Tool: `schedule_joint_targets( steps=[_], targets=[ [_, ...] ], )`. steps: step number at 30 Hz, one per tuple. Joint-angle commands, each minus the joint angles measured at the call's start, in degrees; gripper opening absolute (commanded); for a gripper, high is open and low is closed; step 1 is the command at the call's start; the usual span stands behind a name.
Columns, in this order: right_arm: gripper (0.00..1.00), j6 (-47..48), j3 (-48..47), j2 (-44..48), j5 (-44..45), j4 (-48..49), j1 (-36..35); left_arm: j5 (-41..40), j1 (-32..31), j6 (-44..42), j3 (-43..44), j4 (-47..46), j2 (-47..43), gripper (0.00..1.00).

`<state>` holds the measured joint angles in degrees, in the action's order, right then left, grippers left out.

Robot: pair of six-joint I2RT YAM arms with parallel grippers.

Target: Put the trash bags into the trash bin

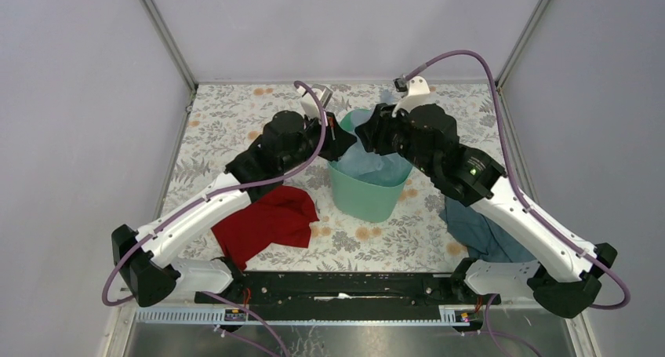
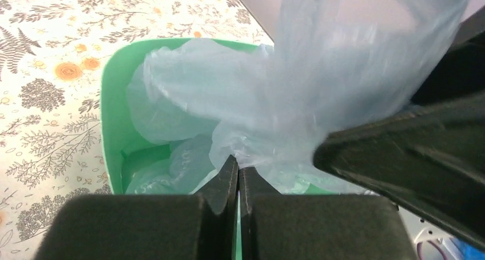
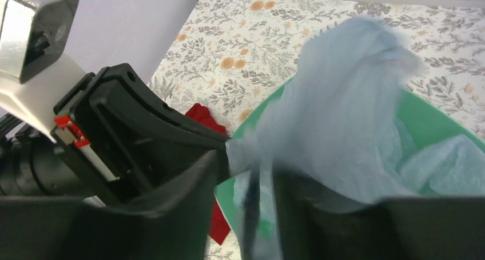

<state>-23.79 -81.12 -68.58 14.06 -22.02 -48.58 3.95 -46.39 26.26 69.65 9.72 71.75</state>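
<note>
**A:** The left gripper [image 2: 238,177] has its jaws pressed together, with a fold of the pale blue trash bag [image 2: 297,88] pinched at the tips.

**B:** And the right gripper [image 3: 247,168]?

**A:** Its own camera shows the fingers somewhat apart. A strand of the same bag runs down between them, and more film billows over one finger. The film is blurred, so I cannot tell whether it truly grips.

**B:** Where is the trash bin [image 2: 111,111]?

**A:** Just below both sets of tips, upright, near the middle of the flowered table [image 1: 235,122]. Much of the bag lies inside it, and the pinched part rises above the rim.

**B:** What does the top view add?

**A:** There the two grippers meet over the bin's opening, with their dark fingertips in sight. Only that view shows the red bag [image 1: 270,220] whole, lying on the table left of the bin. It also shows a dark blue bag [image 1: 482,231] to the right, partly under the right arm. The right wrist view catches just a sliver of the red one.
</note>
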Motion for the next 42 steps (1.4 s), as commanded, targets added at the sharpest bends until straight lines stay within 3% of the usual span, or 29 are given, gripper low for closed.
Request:
schedule_joint_targets(
  steps=[1,4,9,17,21,26,30,32,34,35,38,40,42],
  targets=[
    [0.58,2.08,1.09,4.14,2.67,-1.75,0.35,-5.31,0.44,3.01,0.99,-3.65,-2.19,0.00],
    [0.79,2.84,3.43,7.43,5.25,-3.44,0.32,-6.36,0.51,5.07,-2.02,-5.14,-4.88,0.00],
    [0.89,2.72,6.44,11.69,5.81,-2.84,0.39,-5.83,0.60,9.15,-7.48,-8.70,-8.18,0.00],
    [0.90,1.81,3.41,8.83,-0.58,-0.12,0.34,-4.21,0.60,12.22,-8.65,-9.53,-7.85,0.00],
    [0.86,0.11,2.15,6.22,-0.82,2.77,0.33,-4.63,0.60,12.32,-8.38,-8.70,-7.83,0.00],
    [0.73,-3.60,3.71,5.71,-3.38,5.73,0.36,-6.50,0.60,12.05,-7.51,-6.57,-8.28,0.00],
    [0.87,-6.68,8.44,7.04,-5.55,10.34,0.37,-7.11,0.60,12.35,-6.94,-6.17,-8.16,0.00],
    [0.87,-6.35,8.89,6.61,-4.14,9.78,0.25,-6.88,0.60,12.50,-6.69,-6.39,-7.90,0.00],
    [0.79,-4.28,8.94,6.13,-1.19,9.09,0.24,-6.91,0.60,12.52,-6.67,-6.18,-7.76,0.00],
    [0.69,-3.05,8.94,6.01,0.27,8.63,0.31,-7.12,0.60,12.50,-6.71,-5.89,-7.84,0.00],
    [0.28,2.58,9.07,6.89,3.28,7.89,0.24,-9.80,0.64,12.70,-6.53,-2.79,-8.56,0.00],
    [0.01,6.36,9.93,8.10,3.57,8.30,0.24,-12.22,0.60,12.24,-6.46,0.20,-9.24,0.08],
    [0.00,10.63,10.17,8.49,0.63,8.64,0.28,-13.83,0.60,9.92,-5.85,3.37,-10.07,0.18]
  ],
)
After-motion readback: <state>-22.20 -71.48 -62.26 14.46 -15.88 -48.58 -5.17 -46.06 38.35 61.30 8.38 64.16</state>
